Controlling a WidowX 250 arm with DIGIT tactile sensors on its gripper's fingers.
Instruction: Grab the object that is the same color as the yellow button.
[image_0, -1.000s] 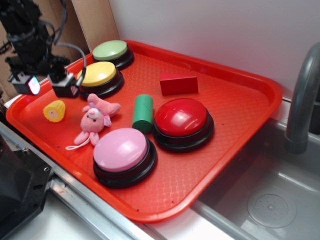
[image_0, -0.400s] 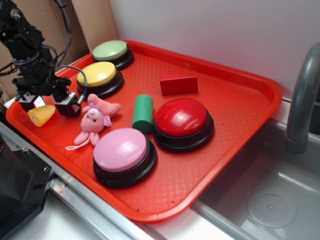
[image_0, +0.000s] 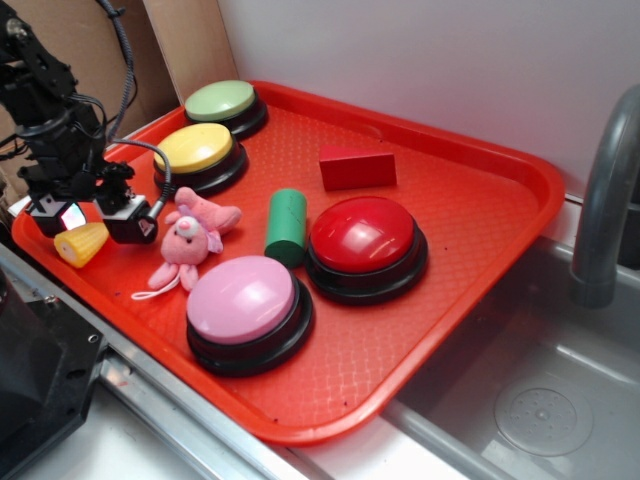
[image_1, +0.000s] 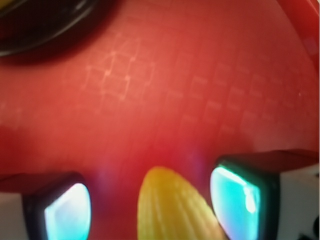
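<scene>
The yellow corn cob piece (image_0: 82, 243) lies on its side at the left edge of the red tray (image_0: 520, 160). My gripper (image_0: 92, 222) is low over it and open, with one finger on each side of it. In the wrist view the corn (image_1: 170, 210) sits between the two glowing pads (image_1: 235, 195), with a wider gap on the left and none of them clearly touching it. The yellow button (image_0: 195, 148) stands just behind and to the right of the gripper.
A pink plush toy (image_0: 190, 240) lies close to the right finger. Further on the tray are a green button (image_0: 221, 100), a green cylinder (image_0: 286, 226), a red wedge (image_0: 357, 167), a red button (image_0: 363, 235) and a pink button (image_0: 243, 295). A sink (image_0: 540, 400) and a faucet (image_0: 605, 190) are at the right.
My gripper has come almost straight down. The corn has shifted left and forward and now lies between the fingers.
</scene>
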